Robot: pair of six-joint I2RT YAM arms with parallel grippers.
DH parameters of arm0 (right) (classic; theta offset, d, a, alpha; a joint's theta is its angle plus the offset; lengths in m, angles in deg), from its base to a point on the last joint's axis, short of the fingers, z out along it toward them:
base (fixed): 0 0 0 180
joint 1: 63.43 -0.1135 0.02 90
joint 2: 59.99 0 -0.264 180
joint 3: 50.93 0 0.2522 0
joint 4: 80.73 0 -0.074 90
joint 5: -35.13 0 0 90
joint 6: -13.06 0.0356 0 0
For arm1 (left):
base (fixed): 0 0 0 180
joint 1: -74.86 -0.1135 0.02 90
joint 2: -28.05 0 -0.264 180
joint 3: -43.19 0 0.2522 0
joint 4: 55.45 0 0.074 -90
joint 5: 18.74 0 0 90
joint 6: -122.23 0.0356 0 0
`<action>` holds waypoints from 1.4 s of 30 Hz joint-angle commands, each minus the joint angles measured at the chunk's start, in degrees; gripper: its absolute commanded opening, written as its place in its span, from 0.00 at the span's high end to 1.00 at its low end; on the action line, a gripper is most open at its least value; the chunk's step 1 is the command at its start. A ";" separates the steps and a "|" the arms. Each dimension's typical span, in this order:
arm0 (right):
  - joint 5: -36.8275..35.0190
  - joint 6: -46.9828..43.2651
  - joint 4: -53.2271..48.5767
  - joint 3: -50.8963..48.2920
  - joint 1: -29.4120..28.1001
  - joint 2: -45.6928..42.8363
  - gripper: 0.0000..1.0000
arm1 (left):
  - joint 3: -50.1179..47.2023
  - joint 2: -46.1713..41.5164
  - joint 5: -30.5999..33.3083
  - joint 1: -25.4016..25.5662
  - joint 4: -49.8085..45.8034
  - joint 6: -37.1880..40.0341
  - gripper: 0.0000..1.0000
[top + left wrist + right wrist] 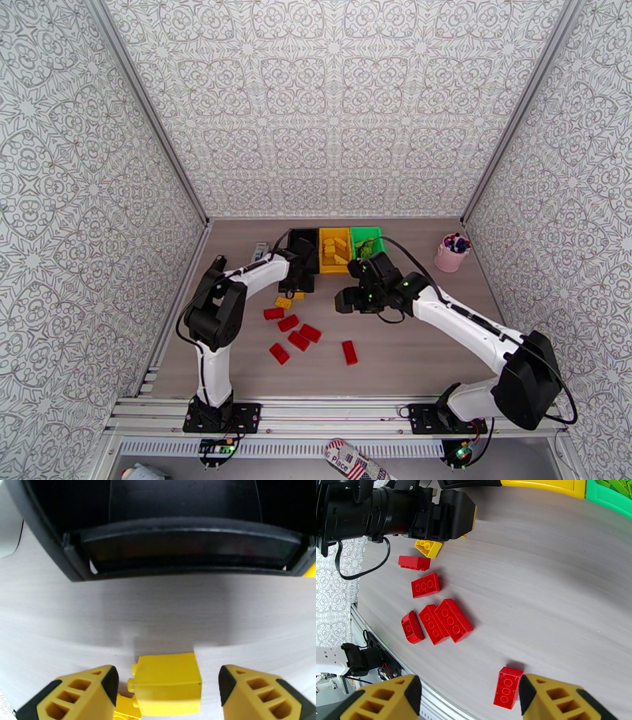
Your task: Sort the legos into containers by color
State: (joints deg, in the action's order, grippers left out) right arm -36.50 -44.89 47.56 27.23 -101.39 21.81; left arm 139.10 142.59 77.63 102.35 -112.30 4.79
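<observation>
The left hand (pixel 168 681), open, straddles a yellow lego (pixel 170 691) just before the black bin (pixel 47 539); the right hand (pixel 470 691) is open near 6 red legos (pixel 452 620) on the tabletop (pixel 553 598).

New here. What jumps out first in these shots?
A scatter of red studded plastic bricks lies on the wood-grain table in front of the left arm. At the far edge three small open plastic bins stand side by side: a black bin, a yellow bin and a green bin. The left hand hangs open astride a yellow plastic brick just short of the black bin.
</observation>
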 commanded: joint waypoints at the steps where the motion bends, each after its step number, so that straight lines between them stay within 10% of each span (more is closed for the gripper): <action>1: -1.23 -0.71 -0.76 -0.23 -0.28 -1.47 0.31 | -0.60 0.90 1.28 0.40 -0.49 0.02 0.35; 14: -3.21 -1.64 -2.21 -0.66 0.50 -3.16 0.32 | -1.08 1.97 1.09 2.03 -0.11 -0.55 0.49; 24: -2.66 -1.68 -2.17 -0.93 1.17 -3.23 0.32 | -1.19 1.89 3.59 2.59 -0.71 -1.33 0.30; 42: -3.96 -2.70 -3.96 -0.43 4.73 -4.28 0.34 | 1.86 -2.27 -3.35 4.42 1.17 -1.21 0.59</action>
State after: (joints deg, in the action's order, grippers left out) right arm -39.32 -46.57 44.93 26.99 -97.85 19.08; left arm 138.42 143.97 78.18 105.91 -111.88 3.78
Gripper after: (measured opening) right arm 0.664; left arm 0.461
